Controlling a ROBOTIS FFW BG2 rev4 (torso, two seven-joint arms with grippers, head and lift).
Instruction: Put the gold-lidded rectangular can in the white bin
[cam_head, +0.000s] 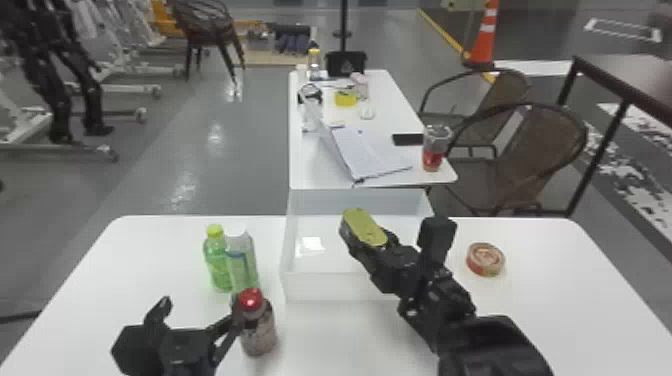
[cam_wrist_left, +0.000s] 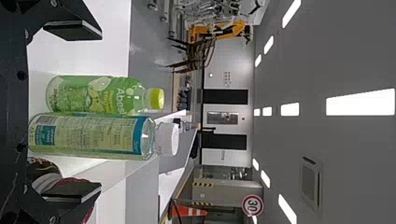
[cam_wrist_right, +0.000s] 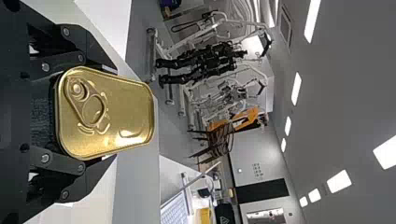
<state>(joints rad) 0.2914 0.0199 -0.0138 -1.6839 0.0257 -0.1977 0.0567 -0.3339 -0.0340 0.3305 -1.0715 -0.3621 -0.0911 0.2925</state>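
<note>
One claw, the right gripper (cam_head: 371, 245), is opening around the gold-lidded can (cam_head: 364, 228). The can looks to be over the white bin (cam_head: 330, 287), though how high up is hard to tell. The left gripper (cam_head: 199, 314) is open, with a red-topped bottle (cam_head: 260, 334) by one finger. A green bottle (cam_head: 217, 270) and a white-topped bottle (cam_head: 242, 265) stand left of the bin. A round tin (cam_head: 485, 260) sits to its right.
</note>
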